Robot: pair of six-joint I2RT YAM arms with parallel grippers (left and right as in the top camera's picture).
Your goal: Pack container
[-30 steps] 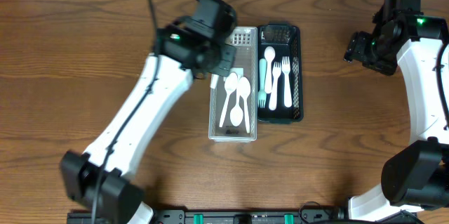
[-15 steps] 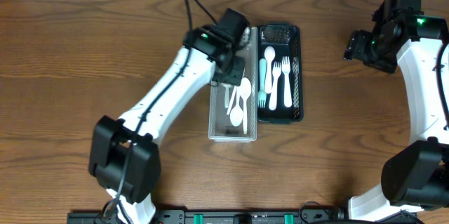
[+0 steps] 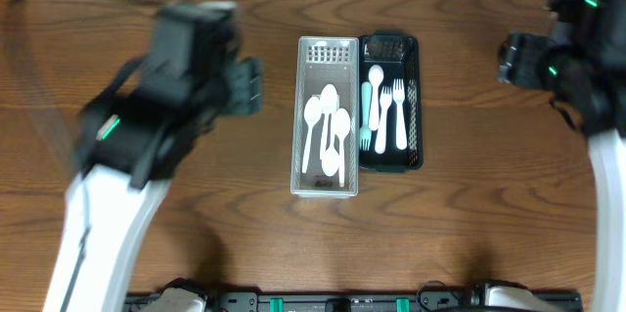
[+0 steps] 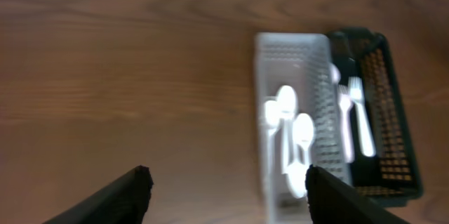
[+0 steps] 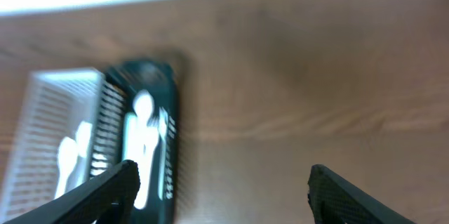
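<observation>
A clear white container (image 3: 297, 116) stands mid-table with four white spoons (image 3: 331, 128) in it. Touching its right side is a black basket (image 3: 419, 107) holding white forks (image 3: 392, 109), a spoon and a teal utensil. My left gripper (image 3: 248, 87), blurred with motion, hangs left of the white container, apart from it. In the left wrist view the left gripper (image 4: 228, 182) is open and empty over bare wood, with the container (image 4: 291, 41) ahead to its right. My right gripper (image 3: 514, 58) is far right, and the right wrist view shows it (image 5: 224, 178) open and empty.
The wooden table (image 3: 469, 195) runs on all sides of the two containers. Its far edge lies just beyond the containers. The left arm's white link (image 3: 98, 224) crosses the left part of the table.
My left gripper has opened and swung from above the white container out to the left. Four spoons now lie uncovered in the container. The right arm has shifted slightly.
</observation>
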